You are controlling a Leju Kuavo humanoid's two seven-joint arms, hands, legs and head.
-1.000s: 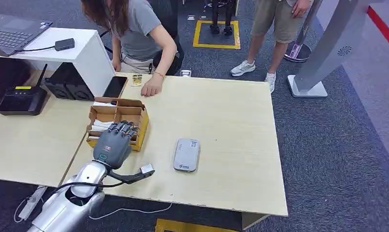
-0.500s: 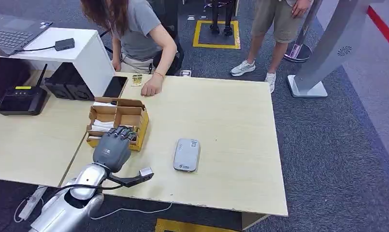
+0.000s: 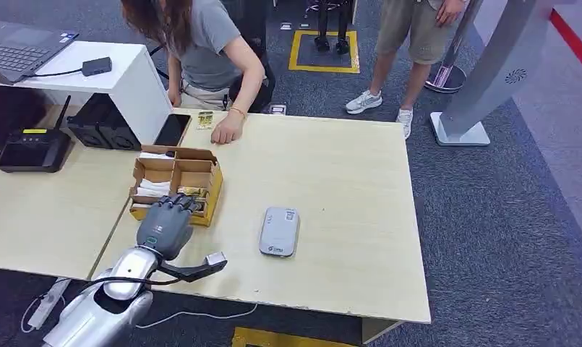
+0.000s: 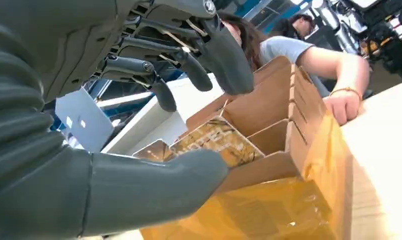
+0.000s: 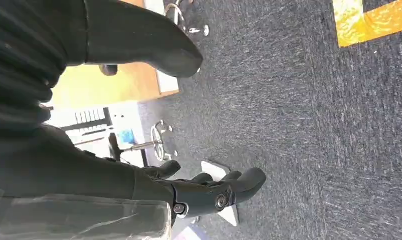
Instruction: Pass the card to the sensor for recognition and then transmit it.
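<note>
Lower and closer to me than a second ago, my left hand [image 3: 166,223] now hangs at the near edge of the cardboard box [image 3: 210,189], its fingers spread and holding nothing. In the left wrist view my thumb [image 4: 154,187] sits under the box's near wall while my fingers [image 4: 223,57] arch above the gold card [image 4: 216,142], which stands tilted in the near compartment, not yet touched. I judge this to be the pick-up step. Next I must bring thumb and fingers together on the card's upper edge, then carry it to the grey sensor [image 3: 279,231] lying on the table [image 3: 345,181] just beside the box. My right hand [image 5: 208,192] hangs over the carpet, fingers loosely apart, empty. Farther off, a person's hand [image 3: 226,134] rests on the table's far edge. How many cards the compartment holds is hidden by the box wall.
</note>
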